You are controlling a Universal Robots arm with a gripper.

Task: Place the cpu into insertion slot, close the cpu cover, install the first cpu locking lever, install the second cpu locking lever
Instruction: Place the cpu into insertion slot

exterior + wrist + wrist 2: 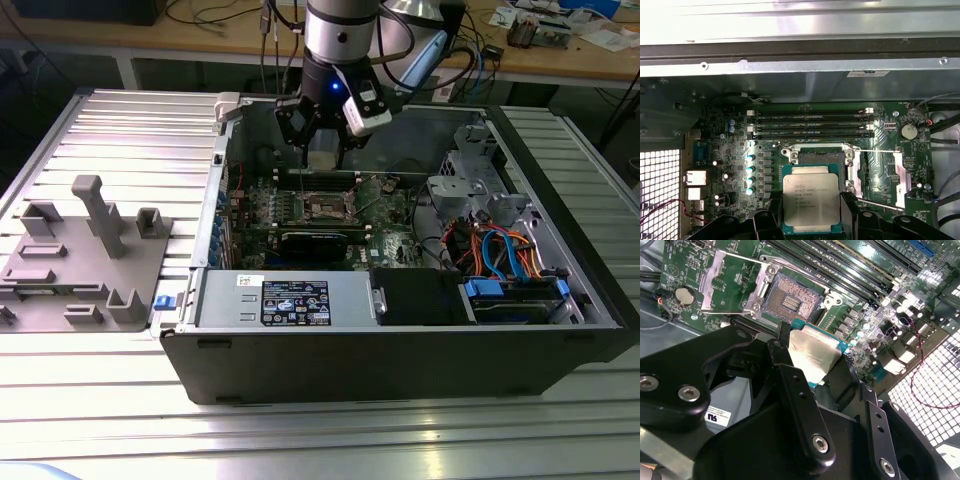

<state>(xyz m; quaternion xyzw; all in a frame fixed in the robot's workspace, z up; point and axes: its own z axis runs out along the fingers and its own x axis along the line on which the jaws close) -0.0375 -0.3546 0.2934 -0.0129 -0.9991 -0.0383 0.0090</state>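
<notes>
Exterior view: tool (322, 166) upright, cpu (321, 157) above insertion slot (328, 208)

What my own grip hides
In the first wrist view the cpu (811, 197) I clamp covers part of the insertion slot (820, 157), and my fingers (856, 212) hide stretches of its two side edges; in the second wrist view one finger (800, 405) masks part of its metal top.

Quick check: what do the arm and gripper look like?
The arm is a silver-grey metal cylinder with a glowing blue dot below. The gripper is matte black, built of angular linked bars with silver screw heads. A small white block sits on its side, and black cables run beside the arm.
</notes>
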